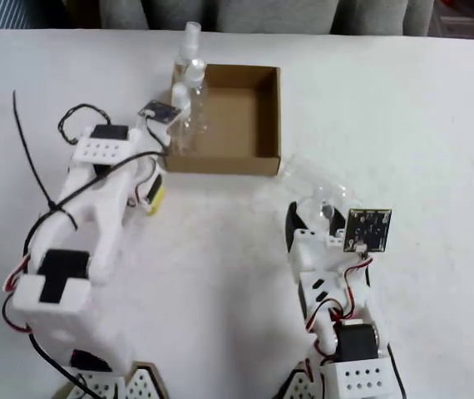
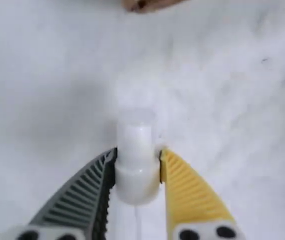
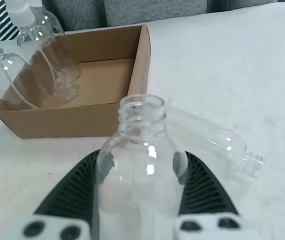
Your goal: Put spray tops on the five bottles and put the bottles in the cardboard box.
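The left gripper [image 2: 137,159] pinches a white spray top [image 2: 137,142] over bare table [image 1: 220,274], by the near left corner of the cardboard box [image 1: 268,116]. The right gripper [image 3: 141,172] clamps an upright uncapped bottle [image 3: 141,130] near the box's near edge, just beside a fallen bottle [image 3: 212,140].

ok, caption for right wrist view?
Right gripper holding uncapped clear plastic bottle; second bottle lying beside; brown cardboard box behind.

A white table [image 1: 403,100] carries an open cardboard box [image 1: 237,125] at the upper centre of the high view. Just beside the box's lower right corner, a clear, uncapped bottle [image 3: 207,136] lies on its side, its neck pointing away from the box.
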`<action>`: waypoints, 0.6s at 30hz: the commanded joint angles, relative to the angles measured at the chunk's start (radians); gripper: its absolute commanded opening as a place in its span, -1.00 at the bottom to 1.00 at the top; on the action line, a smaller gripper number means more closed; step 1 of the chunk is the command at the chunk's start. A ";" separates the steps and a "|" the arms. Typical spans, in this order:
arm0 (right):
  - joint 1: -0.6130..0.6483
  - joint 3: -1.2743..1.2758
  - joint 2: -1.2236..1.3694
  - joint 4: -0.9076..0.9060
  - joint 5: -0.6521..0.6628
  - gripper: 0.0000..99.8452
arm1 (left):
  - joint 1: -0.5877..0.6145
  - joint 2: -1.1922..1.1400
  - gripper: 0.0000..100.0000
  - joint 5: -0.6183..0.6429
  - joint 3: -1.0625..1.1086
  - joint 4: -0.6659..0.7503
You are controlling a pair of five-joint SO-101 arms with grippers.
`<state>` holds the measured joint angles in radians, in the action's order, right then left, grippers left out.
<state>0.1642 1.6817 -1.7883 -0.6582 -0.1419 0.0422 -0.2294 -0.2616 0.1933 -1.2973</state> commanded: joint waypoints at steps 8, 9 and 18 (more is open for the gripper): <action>-0.002 0.009 -0.013 -0.019 0.000 -0.97 | 0.008 0.314 -0.96 0.011 0.110 0.014; -0.002 0.009 -0.013 -0.019 0.000 -0.97 | 0.008 0.343 -0.96 0.011 0.123 0.014; 0.008 0.009 -0.013 -0.008 0.000 -0.96 | 0.008 0.654 -0.95 0.012 0.195 0.014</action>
<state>0.1642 1.6817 -1.7883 -0.6736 -0.1419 0.0422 0.2509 -0.2631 0.3851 -1.2973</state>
